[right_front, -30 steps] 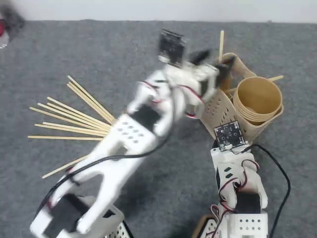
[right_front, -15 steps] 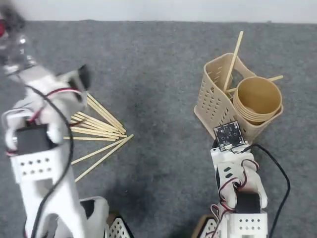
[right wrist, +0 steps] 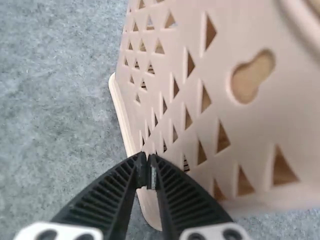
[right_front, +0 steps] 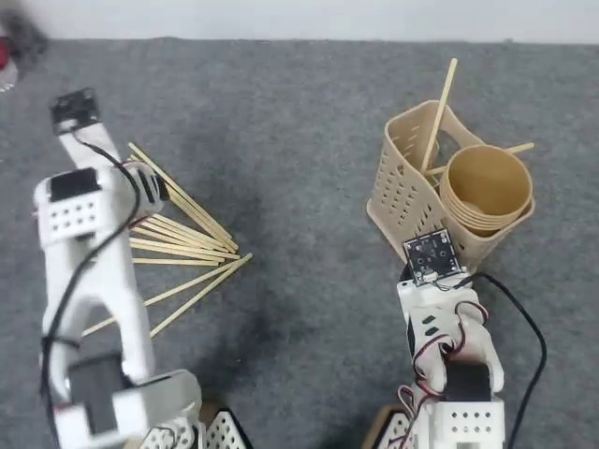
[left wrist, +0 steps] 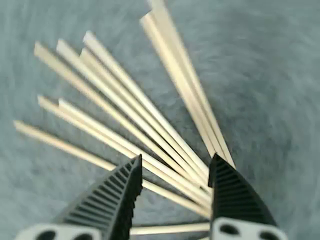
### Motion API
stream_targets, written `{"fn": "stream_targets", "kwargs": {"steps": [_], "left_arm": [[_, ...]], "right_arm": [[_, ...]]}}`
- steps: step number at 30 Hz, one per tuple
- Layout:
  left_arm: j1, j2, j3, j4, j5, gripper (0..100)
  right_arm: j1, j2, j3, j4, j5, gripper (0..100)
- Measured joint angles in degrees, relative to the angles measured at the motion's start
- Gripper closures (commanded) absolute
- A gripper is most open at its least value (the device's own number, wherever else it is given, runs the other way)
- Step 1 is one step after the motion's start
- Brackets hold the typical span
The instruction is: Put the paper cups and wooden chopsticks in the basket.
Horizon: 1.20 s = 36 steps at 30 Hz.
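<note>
Left wrist view: end effector (left wrist: 177, 159) spread over chopsticks (left wrist: 187, 85) (carpet (left wrist: 270, 75) beyond)

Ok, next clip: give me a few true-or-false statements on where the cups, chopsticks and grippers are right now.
1. The paper cups sit stacked inside the basket. True.
2. Every wooden chopstick is in the basket. False: many loose chopsticks lie fanned on the grey mat.
3. The left gripper is open above the loose chopsticks. True.
4. The right gripper is open over the cups. False: it is shut, low beside the basket's wall.
</note>
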Motion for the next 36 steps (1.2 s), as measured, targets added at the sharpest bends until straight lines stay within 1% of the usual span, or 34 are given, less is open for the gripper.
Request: {"fn": "stream_targets", "kwargs": {"steps": [3, 5, 11, 14, 18, 21, 26, 28, 31, 36], "left_arm": [[0.2, 8.9, -4.8, 0.0, 11.5, 80], [0.2, 14.6, -8.5, 0.0, 14.7, 80], [0.1, 29.5, -19.4, 0.0, 16.1, 80], [0.1, 35.7, -25.1, 1.8, 16.3, 80], [0.5, 43.3, -34.6, 6.4, 18.2, 80], [2.1, 48.4, -43.3, 11.3, 19.4, 80], [7.2, 55.4, -60.0, 23.6, 20.1, 80], [9.0, 57.9, -66.6, 27.1, 20.3, 80], [9.5, 62.0, -73.8, 28.7, 22.5, 80], [8.4, 69.2, -78.2, 28.9, 25.6, 80]], "right_arm": [[0.0, 0.0, 0.0, 0.0, 0.0, 99.1], [0.0, 0.0, 0.0, 0.0, 0.0, 99.1], [0.0, 0.0, 0.0, 0.0, 0.0, 99.1], [0.0, 0.0, 0.0, 0.0, 0.0, 99.1], [0.0, 0.0, 0.0, 0.0, 0.0, 99.1], [0.0, 0.0, 0.0, 0.0, 0.0, 99.1], [0.0, 0.0, 0.0, 0.0, 0.0, 99.1], [0.0, 0.0, 0.0, 0.0, 0.0, 99.1], [0.0, 0.0, 0.0, 0.0, 0.0, 99.1], [0.0, 0.0, 0.0, 0.0, 0.0, 99.1]]}}
